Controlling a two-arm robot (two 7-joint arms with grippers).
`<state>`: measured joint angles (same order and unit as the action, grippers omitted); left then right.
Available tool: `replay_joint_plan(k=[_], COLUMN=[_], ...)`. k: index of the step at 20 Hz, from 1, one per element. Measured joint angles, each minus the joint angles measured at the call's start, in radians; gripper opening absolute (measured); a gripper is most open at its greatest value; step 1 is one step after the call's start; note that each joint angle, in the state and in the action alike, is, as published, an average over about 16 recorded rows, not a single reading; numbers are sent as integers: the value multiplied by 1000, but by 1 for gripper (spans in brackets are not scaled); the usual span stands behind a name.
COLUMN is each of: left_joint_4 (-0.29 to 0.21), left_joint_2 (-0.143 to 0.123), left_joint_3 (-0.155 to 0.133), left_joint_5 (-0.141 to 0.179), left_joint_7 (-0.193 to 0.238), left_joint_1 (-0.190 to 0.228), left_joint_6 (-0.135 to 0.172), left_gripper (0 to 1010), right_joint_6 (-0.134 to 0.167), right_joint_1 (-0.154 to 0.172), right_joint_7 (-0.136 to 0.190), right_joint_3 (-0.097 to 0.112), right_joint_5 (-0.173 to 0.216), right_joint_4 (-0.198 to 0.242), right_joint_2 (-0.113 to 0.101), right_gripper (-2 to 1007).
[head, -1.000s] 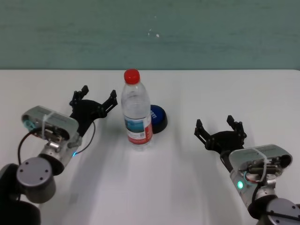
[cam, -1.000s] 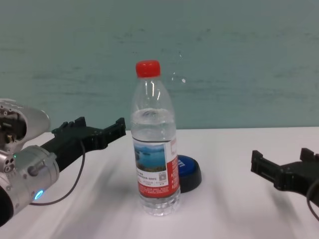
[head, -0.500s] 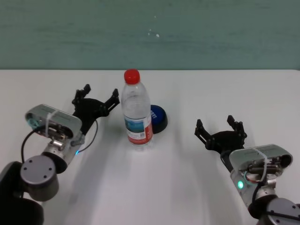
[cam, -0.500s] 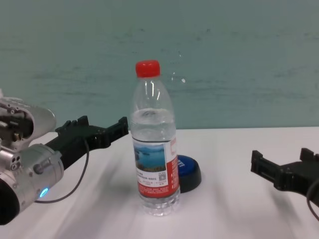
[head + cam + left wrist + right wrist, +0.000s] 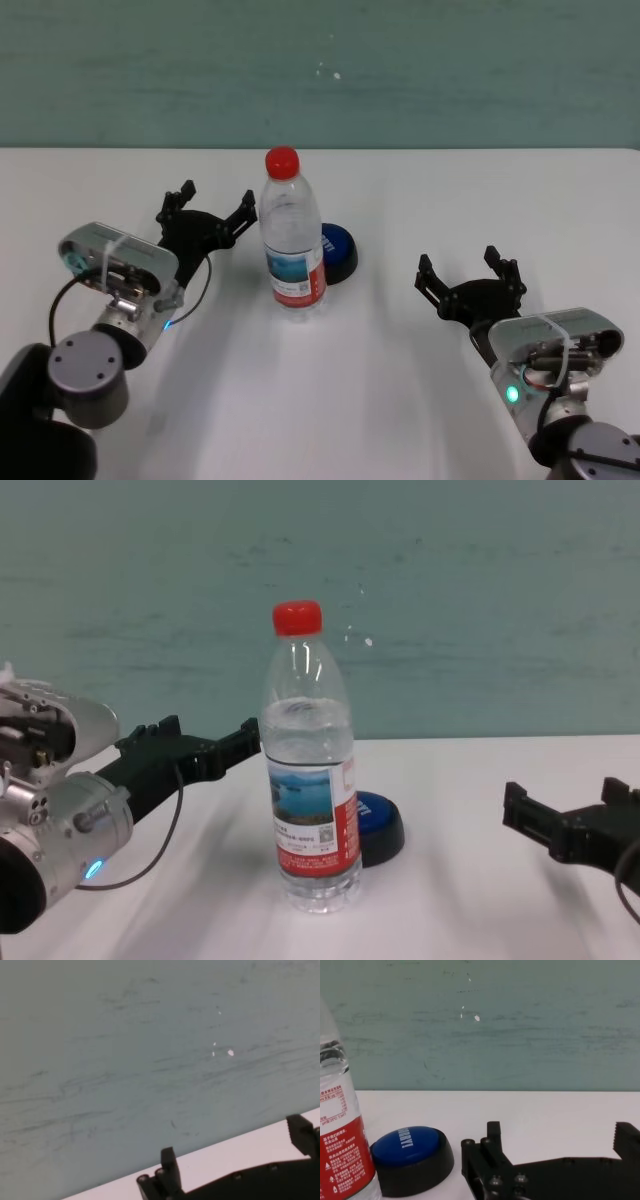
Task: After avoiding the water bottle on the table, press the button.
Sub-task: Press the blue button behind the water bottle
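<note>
Flanking the water bottle [image 5: 291, 240]: left gripper [image 5: 210, 204] just beside, right gripper [image 5: 470, 269] well apart; fingers spread.

Count on counter [image 5: 400, 400]: 1 water bottle [image 5: 292, 235], 1 button [image 5: 337, 252]. Claws in view: 2, left claw [image 5: 212, 205] and right claw [image 5: 470, 273], both spread apart.

head high, chest low, both facing bottle [image 5: 292, 245]
</note>
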<state>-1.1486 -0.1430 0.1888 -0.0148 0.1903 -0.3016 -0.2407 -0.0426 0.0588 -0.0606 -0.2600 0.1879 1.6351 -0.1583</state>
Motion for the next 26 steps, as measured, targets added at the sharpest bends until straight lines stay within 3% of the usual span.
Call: replay_joint_plan(k=[15,26], left_joint_4=[3,-114], left_joint_2=[-8,-35], left_joint_3=[-31,-96], left_joint_5=[10,58], left_joint_7=[-10,-8], left_joint_1=[9,107], left_joint_6=[-4,14], left_gripper=[1010,1010], right_joint_6=[0,0], right_joint_1=[0,0], right_joint_7=[0,0], right_joint_3=[0,0], right_joint_5=[0,0], right_joint_4=[0,0], right_joint_2=[0,0], right_gripper=[1004,1004])
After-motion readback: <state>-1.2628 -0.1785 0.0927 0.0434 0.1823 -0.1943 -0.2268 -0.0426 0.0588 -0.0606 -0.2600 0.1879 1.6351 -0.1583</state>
